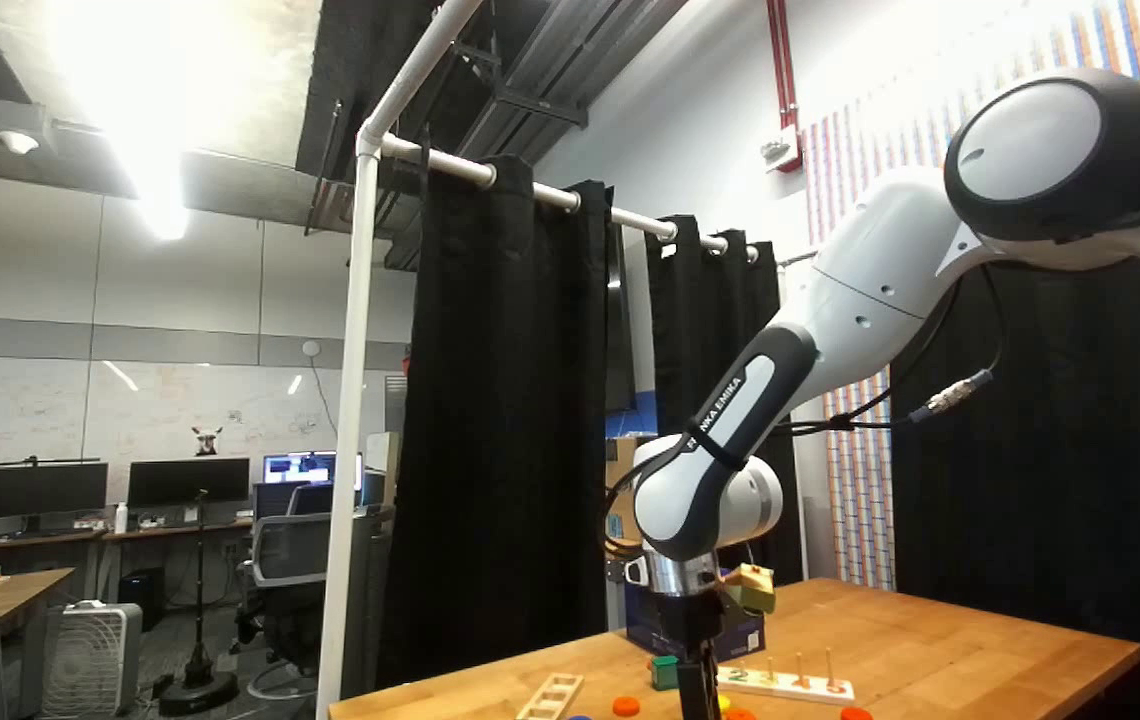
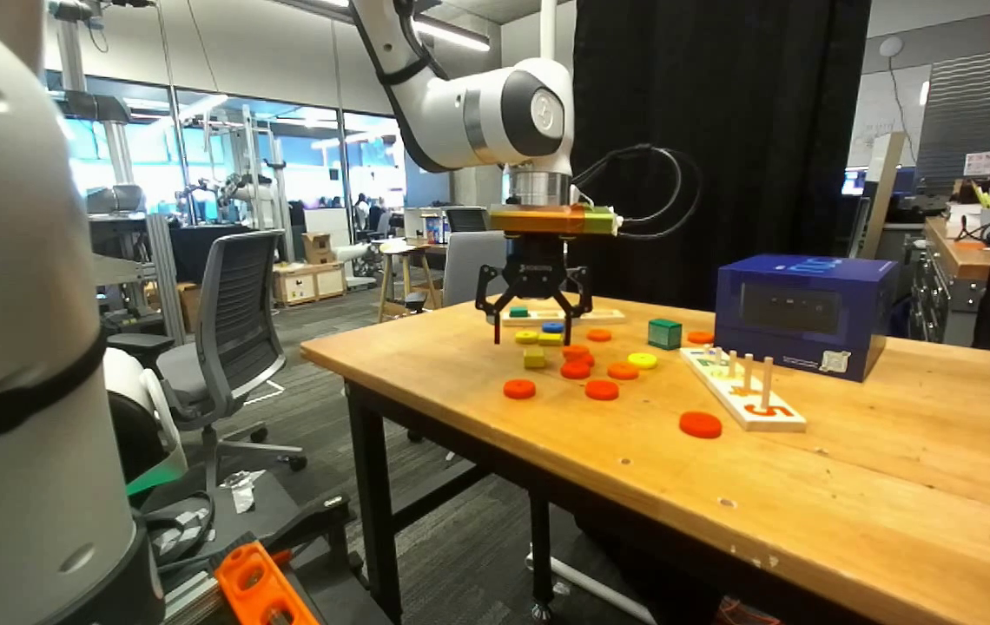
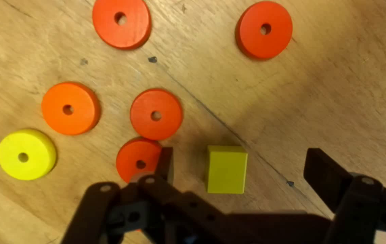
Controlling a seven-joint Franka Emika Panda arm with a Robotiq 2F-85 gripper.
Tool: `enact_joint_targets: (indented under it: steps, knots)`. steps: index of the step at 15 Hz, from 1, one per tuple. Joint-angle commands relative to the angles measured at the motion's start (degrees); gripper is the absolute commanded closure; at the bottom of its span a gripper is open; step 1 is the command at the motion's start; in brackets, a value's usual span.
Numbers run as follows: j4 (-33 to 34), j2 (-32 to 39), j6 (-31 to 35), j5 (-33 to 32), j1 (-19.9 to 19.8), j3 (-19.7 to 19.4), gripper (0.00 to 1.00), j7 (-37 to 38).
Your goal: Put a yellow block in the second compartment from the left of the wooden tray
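"While the claw hangs over the table, is it holding the yellow block?"

"No. Its fingers are spread wide and grip nothing. The block sits on the table, and the wrist view shows it between them, with a gap on each side."

"Why so wide?"

"I think it's so they can slip down on both sides of the block and squeeze. The finger on the left of the wrist view looks near a red disc, so it could bump that."

"And where must the block go?"

"Into the wooden tray on the far side, second slot from the left. In an exterior view, a green block looks to be at the tray's left end, so maybe that's why the next slot is wanted."
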Motion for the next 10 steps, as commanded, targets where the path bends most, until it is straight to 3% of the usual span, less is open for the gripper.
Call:
enact_joint_targets:
  steps: [1, 10]
  knots:
    - [2.3, 2.38, 1.47, 0.73, -1.26, 1.4, 0.0, -2.06]
    - [2.05, 4.58, 3.81, 1.07, -3.27, 1.72, 0.0, -3.42]
